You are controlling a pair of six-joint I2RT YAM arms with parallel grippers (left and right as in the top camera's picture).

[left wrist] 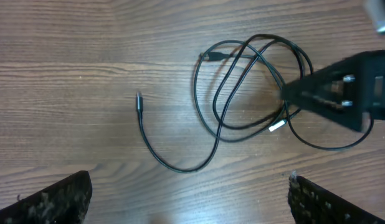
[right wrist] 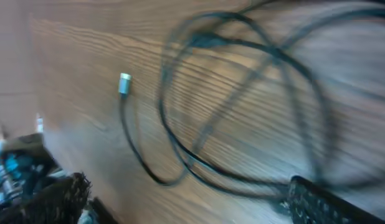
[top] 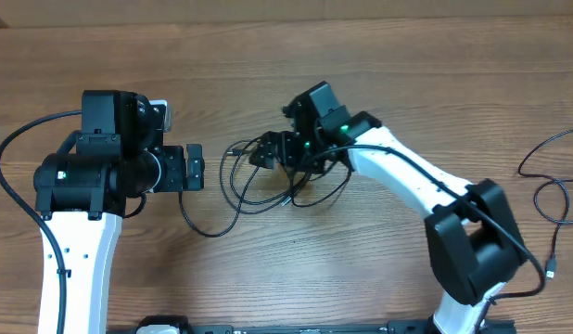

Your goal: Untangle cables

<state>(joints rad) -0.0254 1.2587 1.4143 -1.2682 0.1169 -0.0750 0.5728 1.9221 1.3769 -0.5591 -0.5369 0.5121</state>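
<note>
The cables [top: 268, 186] are thin black cords looped over each other in a loose tangle at the table's middle. One loose end trails left in the left wrist view [left wrist: 139, 99], and a silver plug [left wrist: 276, 126] lies among the loops. My left gripper [top: 196, 167] is open and empty, left of the tangle; its fingers frame the bottom of the left wrist view [left wrist: 189, 186]. My right gripper [top: 263, 153] hovers over the tangle's upper left part and is open [right wrist: 186, 193]. The blurred right wrist view shows the loops [right wrist: 242, 106] and a silver plug [right wrist: 124, 83], with one cord running close to the right finger.
Another thin black cord [top: 549, 190] lies loose at the far right of the wooden table [top: 407, 56], apart from the tangle, its plug end near the right arm's base. The thicker black robot cable [top: 13, 176] loops beside the left arm.
</note>
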